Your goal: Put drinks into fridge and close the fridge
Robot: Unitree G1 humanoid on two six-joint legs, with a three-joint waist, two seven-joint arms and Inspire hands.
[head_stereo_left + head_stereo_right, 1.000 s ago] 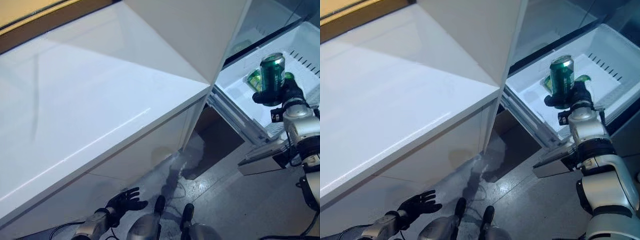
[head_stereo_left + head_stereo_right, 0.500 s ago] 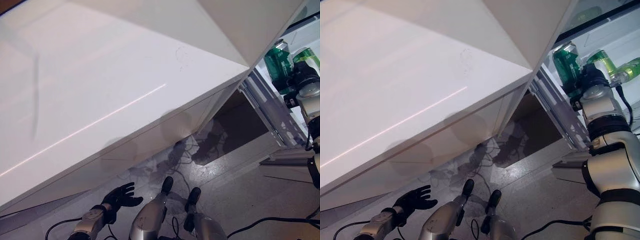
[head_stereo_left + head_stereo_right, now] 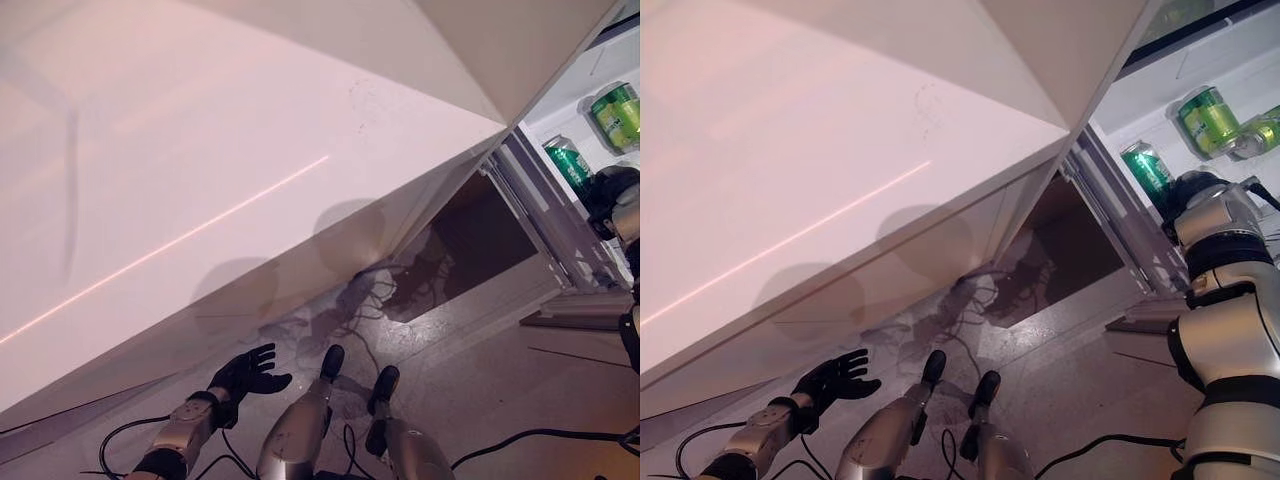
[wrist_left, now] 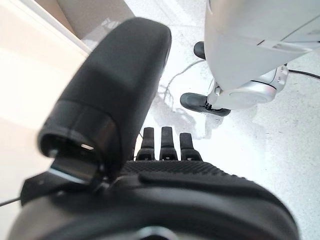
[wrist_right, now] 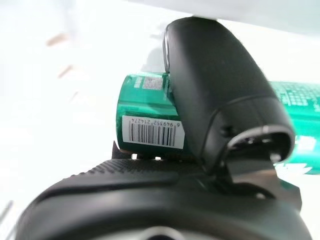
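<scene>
A green drink can (image 3: pixel 1148 168) is lying inside the white fridge drawer (image 3: pixel 1137 103), by its near edge, with my right hand (image 3: pixel 1200 195) shut on it. In the right wrist view the thumb (image 5: pixel 220 105) lies across the can (image 5: pixel 145 125), against the drawer's white inside. A second green can (image 3: pixel 1207 118) lies on its side deeper in the drawer, next to another green can (image 3: pixel 1260 135). My left hand (image 3: pixel 245 372) hangs low near the floor, far from the drawer, with its fingers spread and nothing in it.
A big white countertop slopes across most of the view, its corner ending just left of the drawer. Below the drawer is a dark gap (image 3: pixel 470 235) above the grey floor. The drawer's metal rail (image 3: pixel 1120 225) runs along its near side.
The camera has swung, so the whole picture shifted. My right hand has come down with the can, which was upright above the drawer and is now lying down and lower. The left hand barely moved.
</scene>
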